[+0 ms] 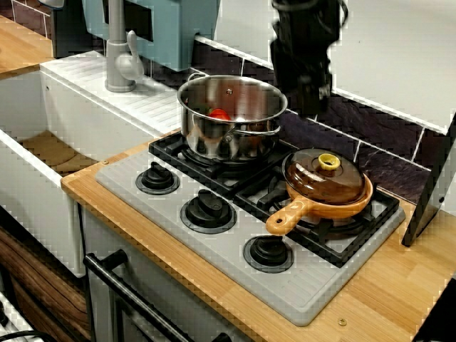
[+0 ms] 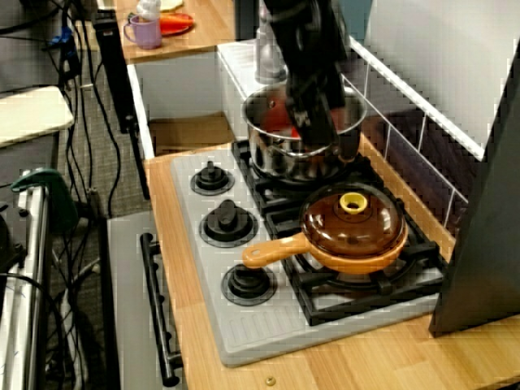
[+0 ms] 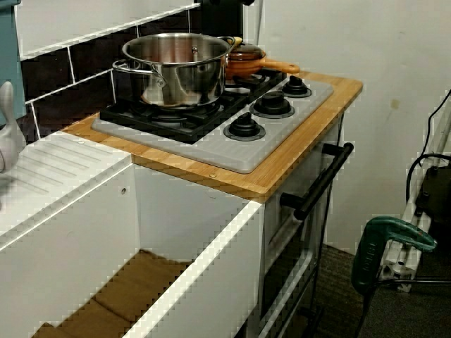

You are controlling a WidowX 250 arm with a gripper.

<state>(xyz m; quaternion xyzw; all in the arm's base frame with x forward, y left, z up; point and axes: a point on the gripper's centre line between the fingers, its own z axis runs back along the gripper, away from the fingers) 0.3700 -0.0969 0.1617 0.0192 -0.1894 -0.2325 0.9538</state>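
In the view from the front, a grey tap (image 1: pixel 120 57) is seen at the upper left, above a white sink (image 1: pixel 35 199). Right of these, at the middle of the frame, a steel pot (image 1: pixel 214 139) is set on the back left burner of a stove (image 1: pixel 235 271). A small red thing (image 1: pixel 219 114), roundish with no clear long axis, is seen inside the pot. The dark gripper (image 1: pixel 308 103) is held above the pot's right rim, so the red thing lies lower and to its left. The fingers are blurred, so it cannot be told whether they are spread or closed. At the lower right, a lidded brown pan (image 1: pixel 328 189) is set, its orange handle (image 1: pixel 288 217) pointed to the lower left.
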